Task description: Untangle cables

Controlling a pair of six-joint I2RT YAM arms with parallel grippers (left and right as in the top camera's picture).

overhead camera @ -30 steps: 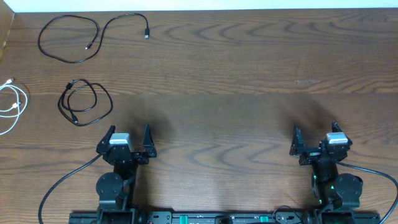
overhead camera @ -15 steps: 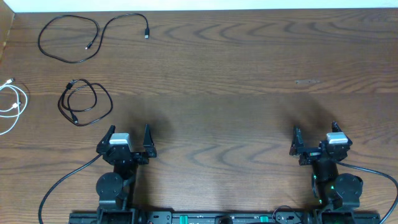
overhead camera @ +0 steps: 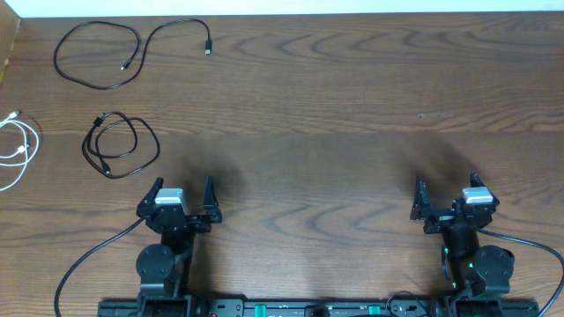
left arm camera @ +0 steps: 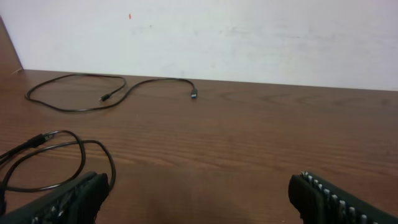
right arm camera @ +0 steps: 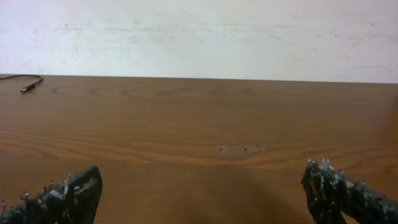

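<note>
Left gripper [overhead camera: 182, 187] sits at the near edge of the table [overhead camera: 352, 106], left of centre, with its jaws spread wide and nothing between them. The left wrist view confirms this: both fingers [left arm camera: 62, 200] frame bare wood.

All three cables lie in the far-left part of the table, well apart from both arms.
- The white cable [overhead camera: 37, 141] runs off the left edge and is only partly visible.
- The coiled black cable [overhead camera: 157, 150] lies just right of it, wound in overlapping loops on itself, and is the cable nearest the left gripper.
- The long black cable [overhead camera: 185, 22] lies farthest away, spread in one open loop with its plug [left arm camera: 194, 94] clear to the right.

No cable touches another, so the remaining work appears to be opening the coil.

Recommended procedure: extend the left arm to the coil and pinch one strand only, preferably near a plug end. Draw it rightward and low over open wood, away from the white cable. Grasping where loops cross is likely to drag the whole bundle.

Right gripper [overhead camera: 447, 187] rests at the near edge, right of centre, jaws likewise apart and empty. It is far from the coil and would have to cross the table to pin the other end.
</note>
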